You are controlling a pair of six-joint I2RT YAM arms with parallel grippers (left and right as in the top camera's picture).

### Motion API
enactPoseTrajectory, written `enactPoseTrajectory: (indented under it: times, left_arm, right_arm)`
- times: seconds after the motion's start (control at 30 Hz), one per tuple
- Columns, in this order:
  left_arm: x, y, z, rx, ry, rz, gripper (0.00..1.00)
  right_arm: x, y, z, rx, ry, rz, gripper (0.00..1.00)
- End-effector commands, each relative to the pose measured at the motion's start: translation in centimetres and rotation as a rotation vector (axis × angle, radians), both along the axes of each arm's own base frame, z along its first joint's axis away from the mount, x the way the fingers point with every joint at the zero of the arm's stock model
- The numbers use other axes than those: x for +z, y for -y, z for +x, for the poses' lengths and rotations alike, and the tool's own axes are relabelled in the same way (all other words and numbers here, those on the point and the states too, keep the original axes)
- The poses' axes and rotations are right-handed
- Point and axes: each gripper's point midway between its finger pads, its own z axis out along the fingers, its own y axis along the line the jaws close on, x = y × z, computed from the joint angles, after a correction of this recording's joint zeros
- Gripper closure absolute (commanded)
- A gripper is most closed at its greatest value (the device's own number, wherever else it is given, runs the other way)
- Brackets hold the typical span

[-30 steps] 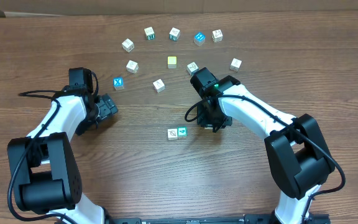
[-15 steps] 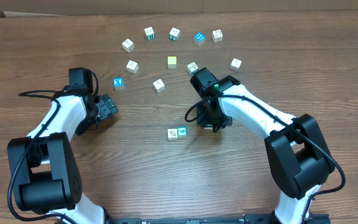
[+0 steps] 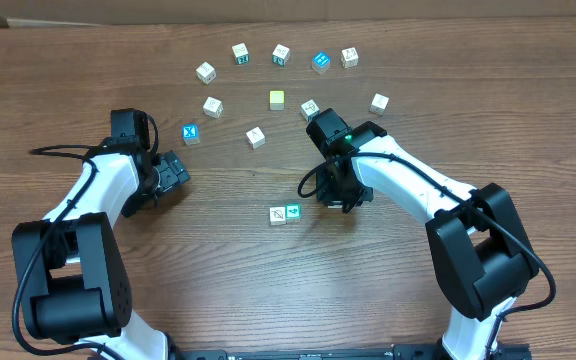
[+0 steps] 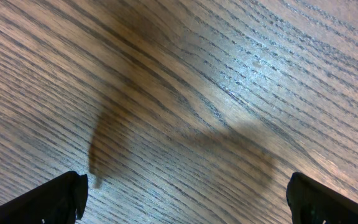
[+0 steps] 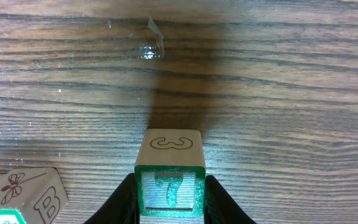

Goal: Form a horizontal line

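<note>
Nothing has shifted: right tool grips the green 7 cube near centre frame; left tool gapes wide.

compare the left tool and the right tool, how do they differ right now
The left tool stands wide open and empty; the right tool is shut on the cube marked 7. The left tool has only bare table under it; the right tool has a cube pair nearby. Both are black.
</note>
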Motion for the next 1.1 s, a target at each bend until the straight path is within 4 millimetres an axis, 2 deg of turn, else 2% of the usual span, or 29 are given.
enactPoseTrajectory:
  times: [0.0,0.67,0.9,1.07]
  left_arm:
    - [-0.48,-0.19,-0.29,0.001,-0.016,0.005,0.0]
    - [-0.48,-0.19,-0.29,0.001,-0.016,0.005,0.0]
    - [-0.48,-0.19,-0.29,0.001,-0.016,0.005,0.0]
    - [-0.48,-0.19,-0.29,0.001,-0.016,0.005,0.01]
  right_arm:
    - [-0.32,-0.27,-0.34,0.014,-0.013,0.008,0.74]
    - [-0.32,-0.33,-0.33,0.013,-0.013,0.011,0.74]
    - [-0.33,-0.32,-0.34,0.013,-0.013,0.01,0.67]
    - [-0.49,-0.31,-0.35,0.009,-0.016,0.009,0.67]
